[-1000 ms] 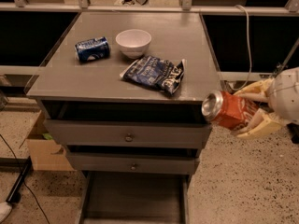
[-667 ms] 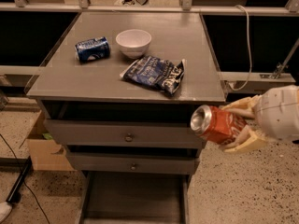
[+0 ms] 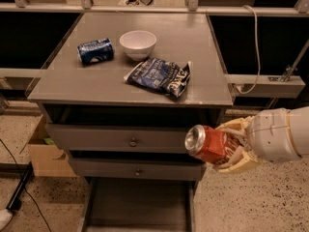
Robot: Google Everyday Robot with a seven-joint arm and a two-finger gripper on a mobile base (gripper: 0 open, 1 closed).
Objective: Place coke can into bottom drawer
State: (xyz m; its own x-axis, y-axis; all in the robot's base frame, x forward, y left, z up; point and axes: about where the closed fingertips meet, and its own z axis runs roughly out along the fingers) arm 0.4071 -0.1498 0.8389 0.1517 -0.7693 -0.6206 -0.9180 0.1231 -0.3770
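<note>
Your gripper hangs below the desk's front right corner, and its pale fingers pinch the coke can from above and below. The can lies on its side in that grip, silver top turned to the left, red body running back into the fingers. It sits in front of the right end of the two knobbed drawers, level with the gap between the top drawer and the middle drawer; both of those are closed.

The bottom drawer is pulled out under the desk's front edge, its flat grey floor bare. The can is above and to the right of it, near its right wall, and touches no part of it.

On the desk you have a dark blue chip bag near the middle, towards the front edge. A white bowl stands just behind it, and a dark blue can lies on its side left of the bowl, near the left edge.

A cardboard box stands on the speckled floor beside the desk's left front corner. A white cable hangs past the right edge.
</note>
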